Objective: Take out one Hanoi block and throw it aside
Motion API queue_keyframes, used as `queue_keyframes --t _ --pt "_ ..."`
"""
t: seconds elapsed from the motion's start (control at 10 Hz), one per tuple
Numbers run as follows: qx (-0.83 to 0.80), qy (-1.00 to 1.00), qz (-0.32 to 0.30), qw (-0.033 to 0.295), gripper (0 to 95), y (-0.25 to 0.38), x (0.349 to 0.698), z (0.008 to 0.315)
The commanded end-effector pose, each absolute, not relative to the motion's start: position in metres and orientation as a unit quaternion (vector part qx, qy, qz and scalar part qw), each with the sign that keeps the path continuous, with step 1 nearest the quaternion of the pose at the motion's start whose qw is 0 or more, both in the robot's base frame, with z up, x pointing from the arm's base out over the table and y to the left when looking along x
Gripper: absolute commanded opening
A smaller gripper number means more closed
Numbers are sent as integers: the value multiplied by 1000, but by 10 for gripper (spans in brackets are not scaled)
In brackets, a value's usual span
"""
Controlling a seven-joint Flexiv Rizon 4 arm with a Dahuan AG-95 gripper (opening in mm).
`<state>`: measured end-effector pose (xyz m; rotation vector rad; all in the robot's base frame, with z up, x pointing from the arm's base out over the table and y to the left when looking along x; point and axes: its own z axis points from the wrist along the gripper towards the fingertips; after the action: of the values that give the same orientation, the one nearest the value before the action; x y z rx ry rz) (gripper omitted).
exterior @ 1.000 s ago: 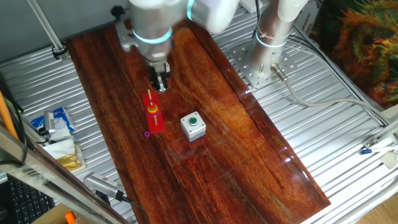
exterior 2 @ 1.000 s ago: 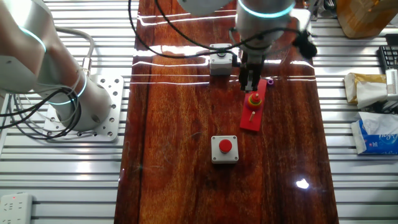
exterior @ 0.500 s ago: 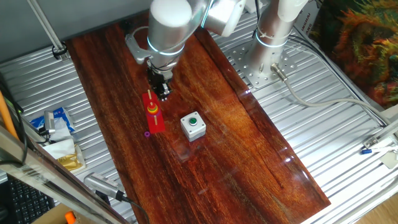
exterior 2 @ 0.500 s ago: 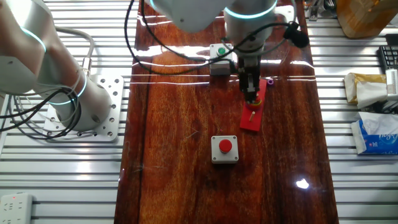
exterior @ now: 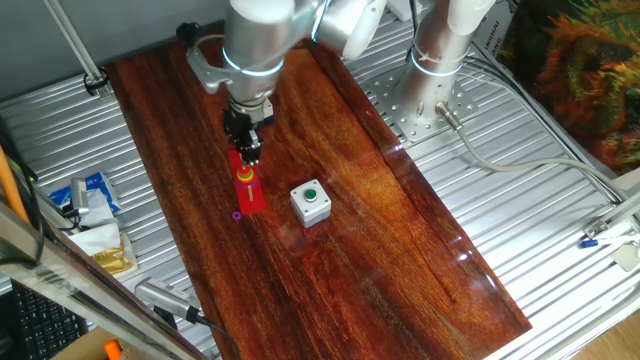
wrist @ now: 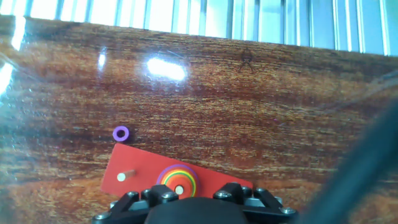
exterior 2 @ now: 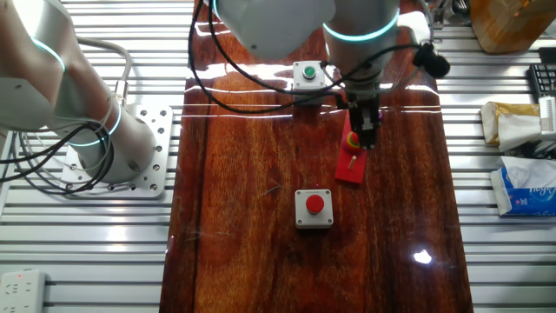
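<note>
Fingers (exterior: 247, 155) hang just above the ringed peg on the red base (wrist: 149, 174); their opening cannot be told.

Two fixed cams looked down on the tabletop (exterior: 330, 260) from opposite sides — both covered the red base (exterior: 248, 190) and green-button box (exterior 2: 306, 73). Hand cam sat close, facing down.

1 red base (wrist: 143, 174), 2 button boxes (exterior 2: 314, 207), 1 purple ring (wrist: 120, 133).
</note>
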<state>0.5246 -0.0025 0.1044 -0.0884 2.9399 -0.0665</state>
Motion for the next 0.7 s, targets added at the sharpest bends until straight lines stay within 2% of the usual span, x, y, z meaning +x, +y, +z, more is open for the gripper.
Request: queue_keyframes --t 0.1,0.7 --pt "-2 996 -31 78 570 -3 519 103" --pt "7 996 -24 87 570 0 525 102"
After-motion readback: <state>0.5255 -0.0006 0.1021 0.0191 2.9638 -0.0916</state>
